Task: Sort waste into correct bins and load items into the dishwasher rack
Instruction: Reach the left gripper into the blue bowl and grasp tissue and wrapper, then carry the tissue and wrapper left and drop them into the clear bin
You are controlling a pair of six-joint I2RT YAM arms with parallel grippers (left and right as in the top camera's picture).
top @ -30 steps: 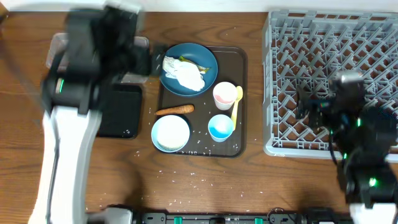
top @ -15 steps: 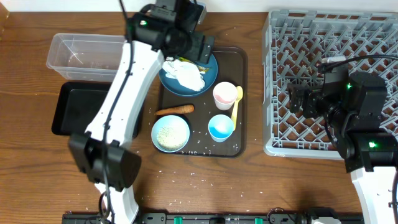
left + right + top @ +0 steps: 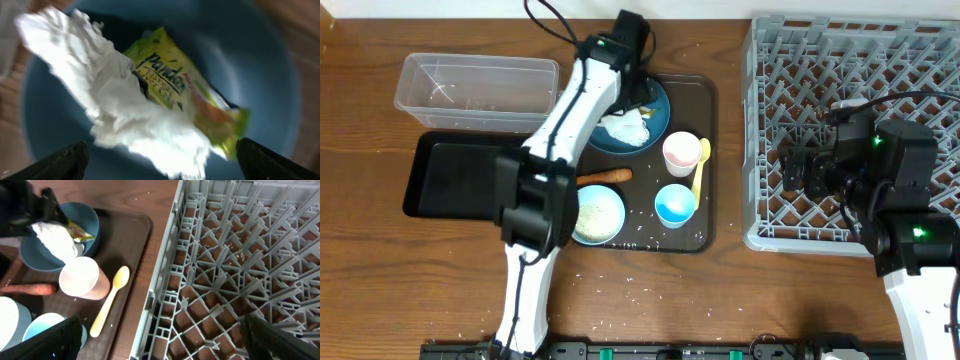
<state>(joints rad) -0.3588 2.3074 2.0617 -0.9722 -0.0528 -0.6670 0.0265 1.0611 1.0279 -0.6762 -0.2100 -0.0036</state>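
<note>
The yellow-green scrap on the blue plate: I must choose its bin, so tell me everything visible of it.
The yellow-green scrap looks like a glossy film wrapper, crinkled, with dark printed lettering too blurred to read and an orange patch toward one end. It lies flat on the dark-blue plate, one edge tucked under the crumpled white napkin. Nothing grips it.

napkin (image 3: pixel 115 110) and green wrapper (image 3: pixel 175 85) lie on blue plate (image 3: pixel 255 60).
</note>
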